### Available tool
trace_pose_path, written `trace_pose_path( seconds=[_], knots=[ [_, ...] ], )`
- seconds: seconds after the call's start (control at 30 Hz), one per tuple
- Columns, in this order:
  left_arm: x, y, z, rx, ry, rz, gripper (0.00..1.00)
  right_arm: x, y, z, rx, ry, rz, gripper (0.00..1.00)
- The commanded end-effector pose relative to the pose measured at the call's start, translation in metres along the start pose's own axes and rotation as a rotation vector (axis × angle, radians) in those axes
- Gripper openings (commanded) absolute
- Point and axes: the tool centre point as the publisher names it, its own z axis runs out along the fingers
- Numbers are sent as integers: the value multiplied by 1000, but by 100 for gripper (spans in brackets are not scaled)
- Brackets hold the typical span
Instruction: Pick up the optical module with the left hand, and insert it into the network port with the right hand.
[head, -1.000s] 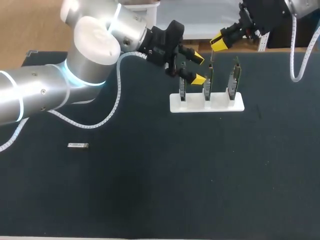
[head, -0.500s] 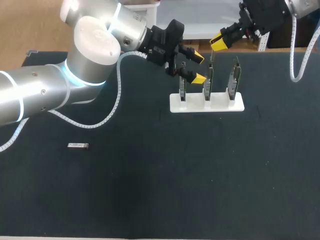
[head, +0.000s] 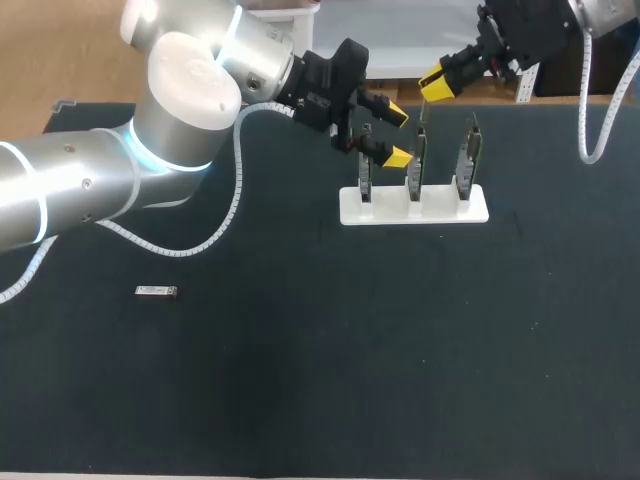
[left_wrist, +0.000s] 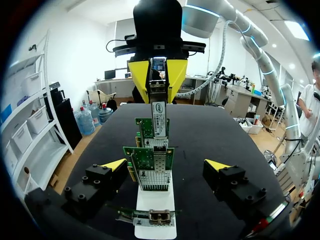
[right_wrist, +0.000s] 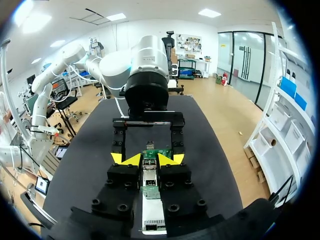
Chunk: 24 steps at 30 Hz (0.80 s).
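My right gripper (head: 436, 86) hangs above the far side of the white rack (head: 350, 212), shut on a slim metal optical module (left_wrist: 159, 112) that points down toward the upright network cards (head: 415, 165). In the left wrist view the same module (right_wrist: 149, 177) lies clamped between the yellow tips of the right gripper (right_wrist: 148, 159). My left gripper (head: 397, 136) stands open and holds nothing. It hangs level with the card tops at the rack's left end, its tips either side of the card row (left_wrist: 149, 167). A second optical module (head: 157, 291) lies on the mat at the left.
The rack (left_wrist: 155, 207) holds three green cards in a line, with ports facing up. The black mat (head: 400, 350) covers the table. My left arm's white link (head: 150, 150) and its cable stretch across the back left.
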Motion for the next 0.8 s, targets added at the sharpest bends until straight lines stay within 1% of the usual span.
trace_pose_path(
  seconds=[0.03, 0.37, 0.8],
  knots=[
    [0, 0, 0, -2, 3, -1, 100, 1, -2, 1, 2, 4, -4, 0],
    [0, 0, 0, -2, 3, -1, 100, 6, -2, 6, 3, 30, -15, 0],
    [0, 0, 0, -2, 3, -1, 100, 9, -1, 8, 9, 35, -15, 0]
  ],
)
